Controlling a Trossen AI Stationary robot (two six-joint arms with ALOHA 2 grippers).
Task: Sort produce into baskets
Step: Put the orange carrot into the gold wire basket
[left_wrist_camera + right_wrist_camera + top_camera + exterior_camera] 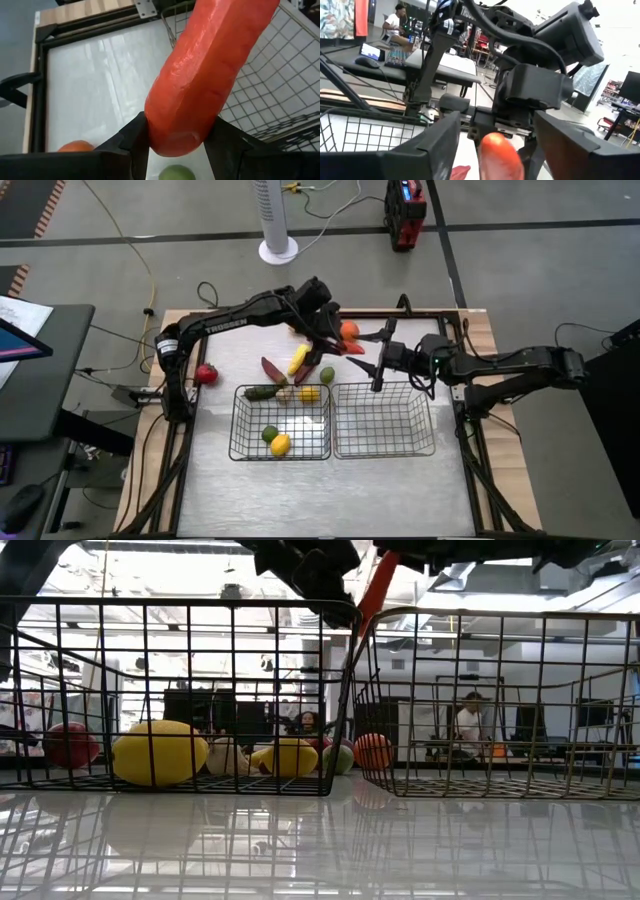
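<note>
Long red vegetable (205, 75): glossy, smooth plastic-looking skin with faint ripples and soft highlights.
Left tool (175, 142): fingers (131, 140) matt black, plastic-looking, finely grained.
Right tool (495, 137): fingers (432, 145) dull dark grey, smooth, matt.
Baskets (385, 445): thin grey metal wire mesh, slightly shiny.
Surface (330, 490): pale, smooth sheet, glossy enough to mirror the baskets in the low view.
Surface frame (480, 330): light bare wood with visible grain, edged by dark metal rails.
Yellow round fruit (160, 753): smooth, satin plastic look.
Floor (560, 270): grey, matt.
</note>
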